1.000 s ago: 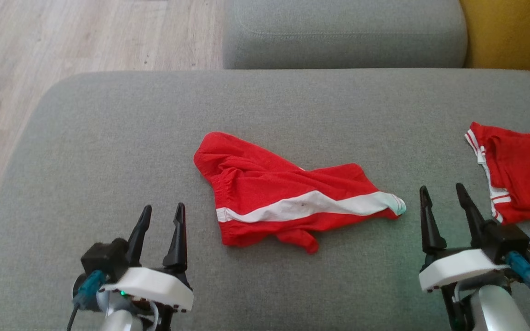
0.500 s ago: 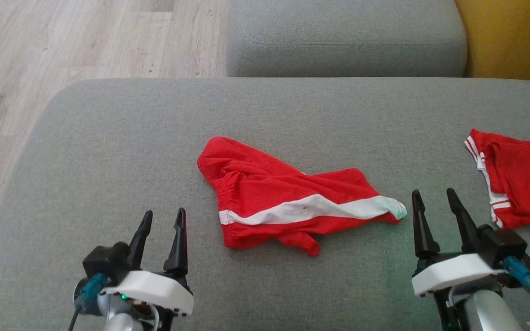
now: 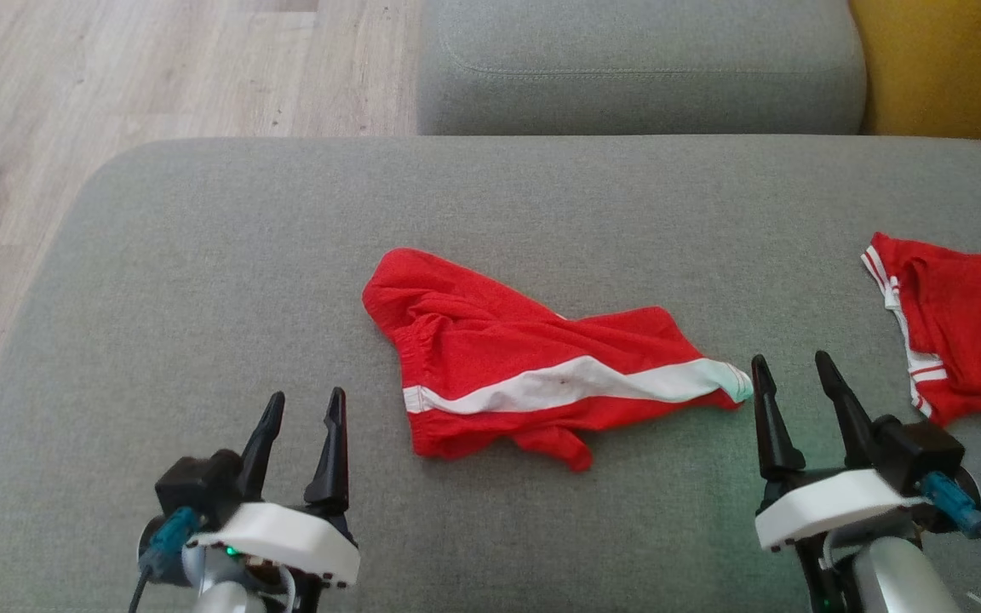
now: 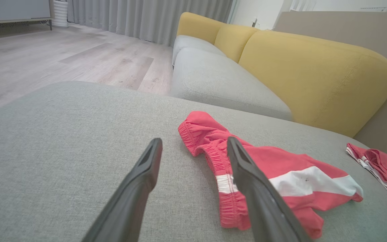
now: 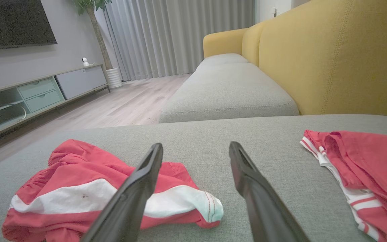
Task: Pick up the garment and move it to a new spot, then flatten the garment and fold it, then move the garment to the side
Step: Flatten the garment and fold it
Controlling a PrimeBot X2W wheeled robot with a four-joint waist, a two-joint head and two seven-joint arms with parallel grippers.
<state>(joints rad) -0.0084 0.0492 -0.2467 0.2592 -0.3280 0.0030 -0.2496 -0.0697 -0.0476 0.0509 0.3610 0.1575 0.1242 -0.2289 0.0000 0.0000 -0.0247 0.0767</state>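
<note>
Looking down, I am seeing the red garment [image 3: 533, 375] lying all crumpled in the middle of the big grey cushion [image 3: 201, 255]. A white stripe is running across it, and its stretchy band is bunching up at the end nearer my left side. The garment is sitting between my two claws, and neither claw is touching it.

My left claw [image 3: 307, 398] is pointing forward over the cushion, near the garment's stretchy end. Its two dark fingers are standing wide apart and are holding nothing. My right claw [image 3: 788, 359] is pointing forward just beside the white tip of the stripe. Its fingers are standing wide apart too, and they are holding nothing. In my right wrist view, one finger is showing in front of the garment's white end.

Another red cloth [image 3: 967, 332] with thin white lines is lying at the far right of the cushion, well apart from the garment. My right claw is sitting between the two. Behind the big cushion, a second grey cushion [image 3: 627, 68] is sitting with a yellow sofa back [image 3: 950, 68] beside it. A wooden floor [image 3: 116, 68] is showing on the left.
</note>
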